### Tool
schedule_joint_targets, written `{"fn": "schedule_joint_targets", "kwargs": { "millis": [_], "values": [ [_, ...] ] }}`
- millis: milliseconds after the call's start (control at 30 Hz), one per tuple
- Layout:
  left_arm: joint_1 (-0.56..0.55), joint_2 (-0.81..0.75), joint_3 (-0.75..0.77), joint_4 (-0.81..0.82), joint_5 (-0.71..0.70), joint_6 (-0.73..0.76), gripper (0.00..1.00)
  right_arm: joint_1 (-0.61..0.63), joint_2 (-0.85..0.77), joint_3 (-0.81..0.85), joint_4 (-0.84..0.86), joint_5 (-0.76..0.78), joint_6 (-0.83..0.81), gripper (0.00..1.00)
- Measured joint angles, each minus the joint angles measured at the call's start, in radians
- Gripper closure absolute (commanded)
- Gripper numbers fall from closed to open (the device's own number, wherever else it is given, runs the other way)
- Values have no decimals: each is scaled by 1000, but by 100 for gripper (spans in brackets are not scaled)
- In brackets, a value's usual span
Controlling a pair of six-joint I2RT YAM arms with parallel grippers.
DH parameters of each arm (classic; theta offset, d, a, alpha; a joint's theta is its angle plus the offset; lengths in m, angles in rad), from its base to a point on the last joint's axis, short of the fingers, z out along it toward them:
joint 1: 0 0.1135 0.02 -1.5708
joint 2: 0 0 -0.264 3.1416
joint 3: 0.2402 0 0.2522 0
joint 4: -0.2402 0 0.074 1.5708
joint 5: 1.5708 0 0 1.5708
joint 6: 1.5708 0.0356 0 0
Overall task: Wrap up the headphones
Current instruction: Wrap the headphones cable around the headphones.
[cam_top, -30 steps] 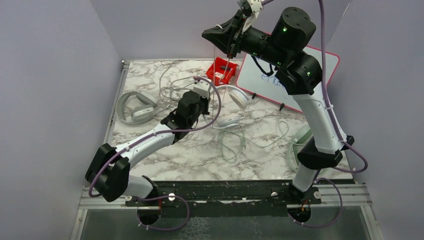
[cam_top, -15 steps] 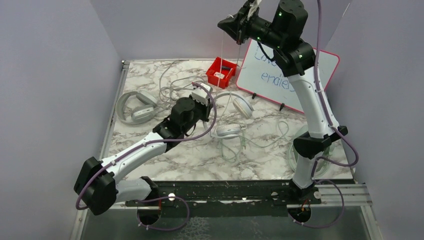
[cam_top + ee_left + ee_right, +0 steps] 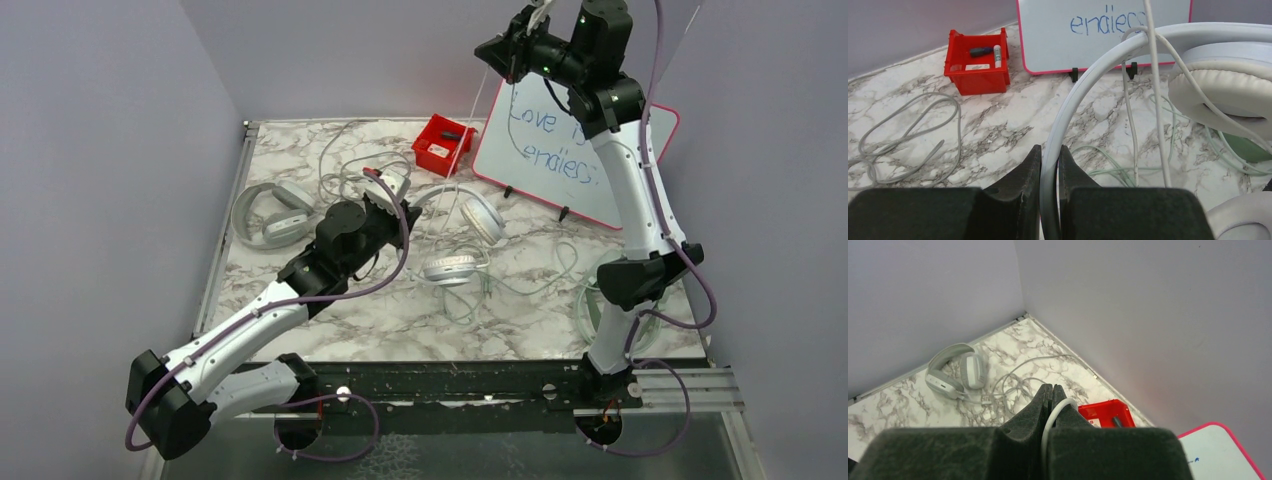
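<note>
I am looking down on a marble table (image 3: 400, 320) boxed in by plain lilac-grey walls (image 3: 100, 150). A red bin (image 3: 443, 145) sits at 12 o'clock, and a pink-edged whiteboard (image 3: 570, 160) with blue writing leans at about 1 o'clock.

My left gripper (image 3: 1050, 165) reaches towards the table's centre, its jaws narrowed to a slit and clamped on the headband (image 3: 1083, 95) of the white headphones (image 3: 455, 265). My right gripper (image 3: 1050, 390) is high above the far edge, towards 1 o'clock. Its jaws are clenched on a thin white cable (image 3: 1052, 415) that loops out between the fingers.

The white headphones hang above the table near the centre. One padded cup faces up beside the left wrist and the other is towards 1 o'clock. The band arches between them, with cable strands draped across it.

A grey pair (image 3: 270, 215) lies on the table at 9 o'clock beside loose cable loops. A mint pair (image 3: 595, 300) lies at 4 o'clock, partly hidden behind the right arm.
</note>
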Motion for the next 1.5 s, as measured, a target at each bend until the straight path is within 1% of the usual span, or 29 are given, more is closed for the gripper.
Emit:
{"fn": "schedule_joint_targets", "kwargs": {
  "millis": [367,533,667,767,933,1100,1233,1333,1500],
  "values": [
    [0,-47,25,-72,11,-28,100,-77,2,-99,42,-61,50,100],
    [0,-63,64,-80,39,-56,100,-82,18,-161,68,-92,55,100],
    [0,-75,93,-77,72,-92,100,-82,19,-243,87,-128,61,100],
    [0,-80,118,-78,80,-117,100,-88,11,-329,120,-167,85,99],
    [0,-80,178,-84,60,-142,100,-143,-66,-597,242,-279,189,100],
    [0,-78,255,-109,37,-156,100,-196,-105,-710,333,-341,252,99],
    [0,-54,369,-160,13,-156,100,-202,-137,-801,419,-362,301,99],
    [0,-23,469,-220,-32,-145,100,-198,-162,-869,469,-362,332,99],
    [0,24,567,-295,-148,-142,100,-195,-209,-1021,596,-358,419,99]
  ]
}}
